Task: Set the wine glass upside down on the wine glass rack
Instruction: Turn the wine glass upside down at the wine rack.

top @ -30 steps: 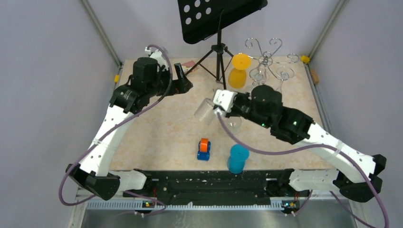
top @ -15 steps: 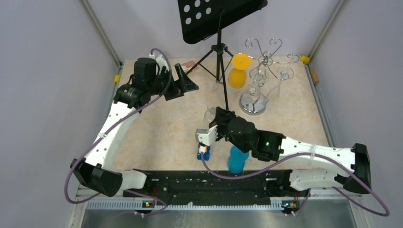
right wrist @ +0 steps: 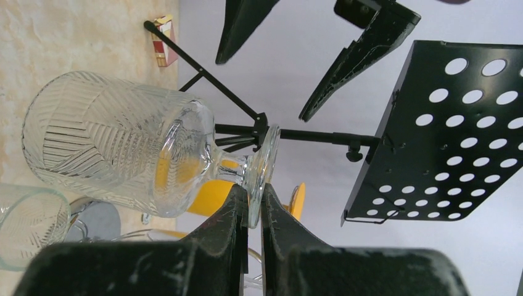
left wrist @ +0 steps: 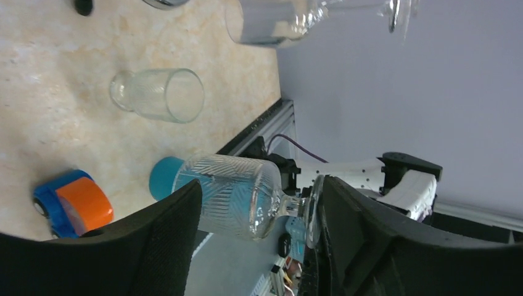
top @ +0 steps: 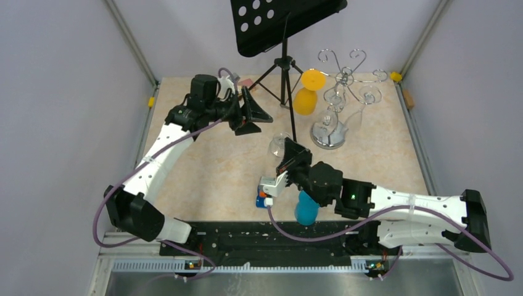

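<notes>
Closest to the arm bases, a teal cup [top: 307, 207] stands upside down on the beige worktop [top: 203, 166]. A blue and orange toy car [top: 262, 200] sits just to its left. Above them the right arm reaches toward the middle of the worktop.

The right pincer [right wrist: 254, 198] is clamped on the round foot of the wine glass [right wrist: 117, 145], with one finger pressed on each face of the foot. The wine glass is clear, with a cut herringbone pattern. It is held in the air upside down, stem roughly upright, well short of the rack. A clear tumbler [left wrist: 157, 94] stands upright on the worktop nearby.

Farther back, the left pincer [top: 260, 122] hovers near the wine glass without touching it. Its fingers are spread apart and hold nothing. Behind it stands a black music stand [top: 296, 15] on a tripod.

At the far right of the worktop is the wine glass rack [top: 325, 134], made of chrome wire on a domed base. An orange glass [top: 306, 94] is upside down just to its left; whether it hangs or stands cannot be told.
</notes>
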`<move>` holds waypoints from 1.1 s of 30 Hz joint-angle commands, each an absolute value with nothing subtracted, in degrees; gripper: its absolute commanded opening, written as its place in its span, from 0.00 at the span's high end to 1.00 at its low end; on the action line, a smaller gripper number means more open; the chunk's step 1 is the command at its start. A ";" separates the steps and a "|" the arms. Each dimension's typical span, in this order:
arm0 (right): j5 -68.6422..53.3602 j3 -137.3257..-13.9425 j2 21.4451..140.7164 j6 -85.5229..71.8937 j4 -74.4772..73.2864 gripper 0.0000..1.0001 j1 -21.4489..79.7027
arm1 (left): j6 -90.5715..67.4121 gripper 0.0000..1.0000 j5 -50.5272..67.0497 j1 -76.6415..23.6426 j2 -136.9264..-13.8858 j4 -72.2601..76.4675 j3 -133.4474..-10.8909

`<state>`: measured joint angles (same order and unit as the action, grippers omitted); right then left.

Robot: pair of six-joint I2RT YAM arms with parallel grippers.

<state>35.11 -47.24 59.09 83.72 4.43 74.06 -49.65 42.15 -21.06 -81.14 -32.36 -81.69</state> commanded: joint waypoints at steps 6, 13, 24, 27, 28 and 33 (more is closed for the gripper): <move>38.04 -47.56 57.31 85.70 10.99 1.00 75.23 | -48.73 0.39 51.14 -24.39 -82.27 -28.08 -83.70; 38.47 -47.62 57.90 85.09 10.64 1.00 75.17 | -46.42 0.50 51.44 -26.97 -84.22 -32.22 -85.76; 39.60 -47.46 58.73 84.95 10.99 1.00 75.23 | -46.99 0.63 53.34 -29.98 -85.70 -32.17 -86.66; 39.89 -47.24 58.83 84.73 11.13 1.00 75.21 | -46.98 0.63 53.70 -30.48 -85.78 -32.09 -86.66; 39.93 -47.20 58.72 84.65 11.10 1.00 75.15 | -47.02 0.63 53.96 -30.69 -85.85 -32.09 -86.66; 40.48 -46.80 58.71 84.33 11.25 1.00 75.23 | -47.35 0.86 54.44 -31.31 -86.12 -31.53 -86.66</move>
